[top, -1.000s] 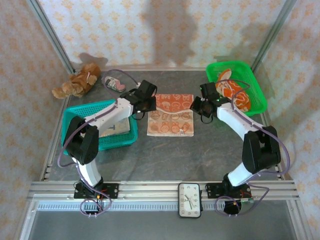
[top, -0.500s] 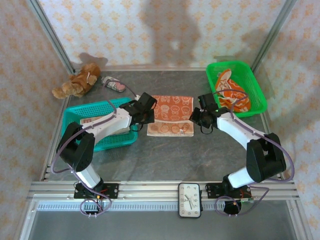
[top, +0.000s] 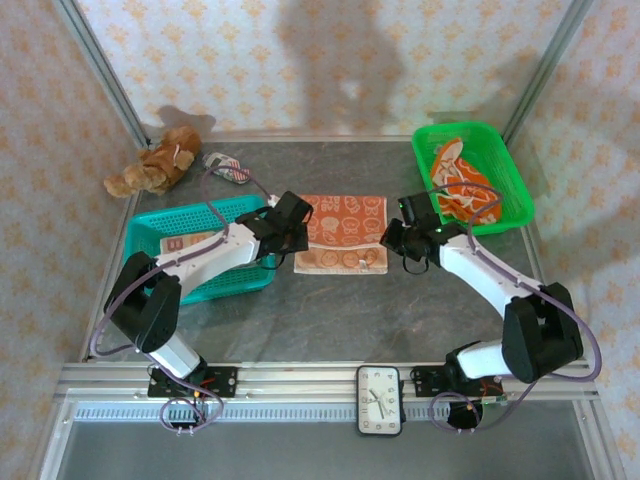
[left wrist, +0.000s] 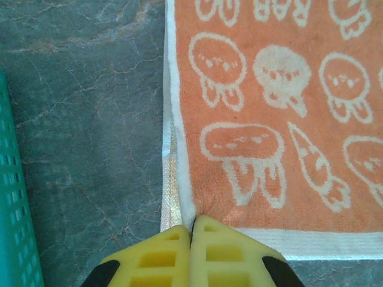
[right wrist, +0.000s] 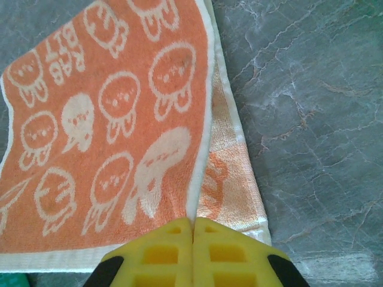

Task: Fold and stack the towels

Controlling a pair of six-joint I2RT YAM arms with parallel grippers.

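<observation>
Left gripper (left wrist: 191, 224) and right gripper (right wrist: 192, 226) are each pinched shut on a near corner of the folded-over towel (top: 342, 228), frame centre. My judgement: lower both corners level so the top edge lands square on the layer beneath. Underlayer is mostly covered; towels (top: 462, 185) heaped in green basket (top: 515, 190), upper right, are too crumpled to count.

The right end effector (right wrist: 192, 230) sits at the bottom edge, its two yellow fingers (right wrist: 155, 257) pressed together with no gap, pinching the corner of an orange towel (right wrist: 119, 137). The towel's upper layer is orange with a cream border, printed with cream bunnies, a carrot and partly visible "RABBIT" lettering (right wrist: 66, 60). Along its right edge a paler lower layer (right wrist: 230, 179) sticks out, cream with orange print. The lower layer lies on the grey, marble-veined tabletop (right wrist: 311, 119).
</observation>
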